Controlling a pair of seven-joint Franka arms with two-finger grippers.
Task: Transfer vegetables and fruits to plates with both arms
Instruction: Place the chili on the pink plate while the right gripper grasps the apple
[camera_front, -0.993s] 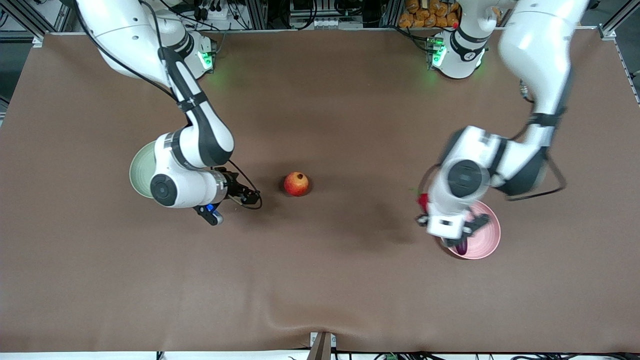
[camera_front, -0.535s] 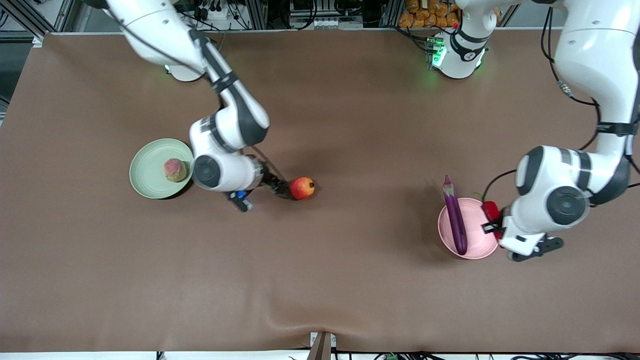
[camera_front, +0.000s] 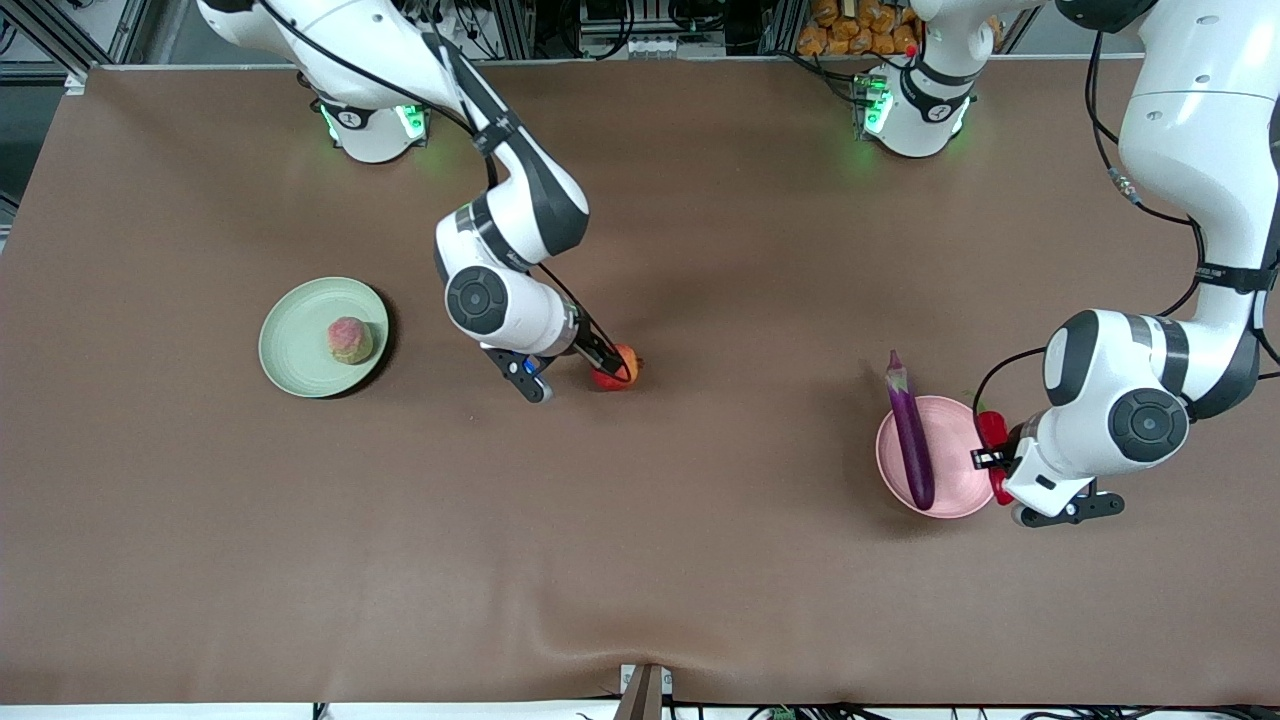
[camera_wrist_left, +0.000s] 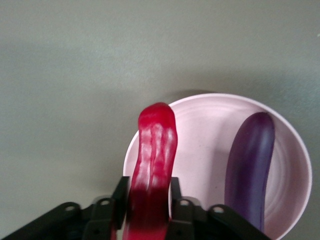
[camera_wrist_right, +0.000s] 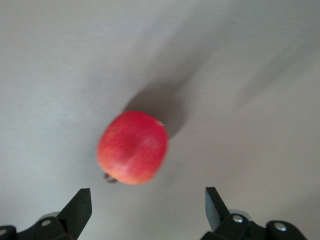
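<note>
Right gripper (camera_wrist_right: 145, 210): I am holding its fingers wide apart, hanging just above the round red fruit (camera_front: 617, 367) at mid-counter; nothing is gripped.
Round red fruit: it is sitting alone on the brown counter (camera_front: 640, 560), between the two plates, with its small crown tip lying sideways.
Handling, red fruit: I am judging it firm, smooth and prone to rolling; I would be closing across its widest middle, clear of the crown, so it cannot squirt out.
Left gripper (camera_wrist_left: 150, 200): I am seeing its fingers clamped around the middle of the red chili pepper (camera_wrist_left: 151, 165), held over the rim of the pale pink plate (camera_front: 965, 500) on the side toward the left arm's end of the counter.
Handling, chili pepper: glossy, ribbed, light and probably slippery; the hold is sitting near the middle, so the free tip is reaching out over the plate.
Eggplant (camera_front: 909, 436): it is lying in the pink plate with its pale stem cap overhanging the rim farther from the front camera.
Handling, eggplant: long and slick, so I am judging it likely to pivot if the pepper lands against it.
Pale green plate (camera_front: 290, 350): it is carrying the pink-and-yellow-green fruit (camera_front: 349, 339), toward the right arm's end.
</note>
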